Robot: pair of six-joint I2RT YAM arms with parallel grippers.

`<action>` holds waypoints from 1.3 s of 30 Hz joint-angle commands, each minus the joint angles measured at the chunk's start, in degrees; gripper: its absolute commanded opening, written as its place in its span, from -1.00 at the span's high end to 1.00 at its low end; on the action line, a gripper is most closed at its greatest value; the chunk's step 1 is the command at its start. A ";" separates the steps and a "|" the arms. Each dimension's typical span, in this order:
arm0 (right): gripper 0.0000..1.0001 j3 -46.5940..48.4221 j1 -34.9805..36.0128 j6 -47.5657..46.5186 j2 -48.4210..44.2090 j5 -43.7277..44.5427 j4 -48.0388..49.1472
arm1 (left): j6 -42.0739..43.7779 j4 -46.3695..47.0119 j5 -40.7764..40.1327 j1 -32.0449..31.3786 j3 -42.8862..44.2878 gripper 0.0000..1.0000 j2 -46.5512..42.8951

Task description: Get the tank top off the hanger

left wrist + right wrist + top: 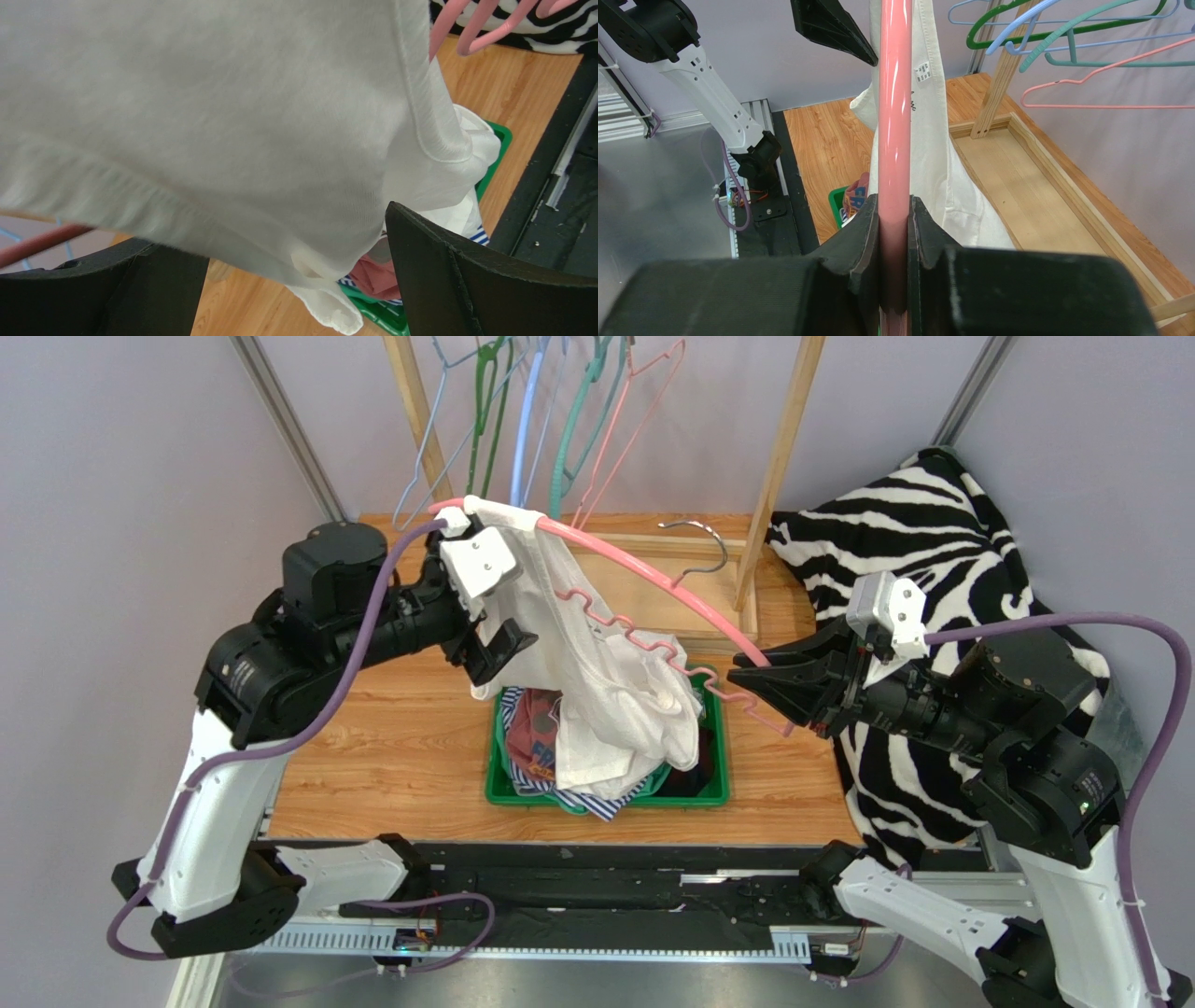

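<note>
A white tank top (589, 672) hangs from a pink hanger (659, 581) held tilted above the table. Its left shoulder still sits over the hanger's upper end. My left gripper (494, 647) is open beside the cloth at that left side. In the left wrist view the tank top (210, 105) drapes loosely over the wide gap of the left gripper (270, 227), and neither finger presses it. My right gripper (744, 679) is shut on the hanger's lower end. In the right wrist view the hanger (894, 105) runs straight out of the right gripper (894, 203), with the tank top (927, 140) beyond.
Under the tank top stands a green basket (716, 791) of mixed clothes. A zebra-print cloth (912, 532) lies at the right. Several coloured hangers (533, 406) hang on a wooden rack behind, with its post (779, 462) and a wooden tray (1018, 189) at the back.
</note>
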 commanded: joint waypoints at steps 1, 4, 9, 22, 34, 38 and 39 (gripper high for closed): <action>1.00 2.14 -0.03 0.28 -1.42 -0.56 4.80 | -3.60 1.81 7.18 0.15 1.22 -0.94 0.40; 1.00 2.84 -0.03 -0.33 -2.13 0.05 4.36 | -2.55 0.40 11.66 0.15 1.22 -0.94 1.72; 1.00 3.28 -0.03 -1.30 -3.01 1.55 3.39 | -1.58 -0.83 15.09 0.15 3.58 0.17 3.48; 1.00 6.01 -0.03 -1.92 -4.76 3.31 0.23 | -1.31 -0.22 13.34 -0.20 13.42 1.00 7.16; 1.00 0.39 0.06 1.16 -10.74 5.59 -4.42 | 3.61 4.52 4.99 -7.75 36.19 1.00 14.81; 1.00 -0.93 -0.11 2.21 -12.94 7.08 -8.89 | 5.28 6.63 2.89 -10.04 42.50 1.00 16.84; 1.00 -1.63 -0.12 2.56 -13.37 8.05 -9.61 | 5.45 6.90 2.53 -10.39 43.66 1.00 17.28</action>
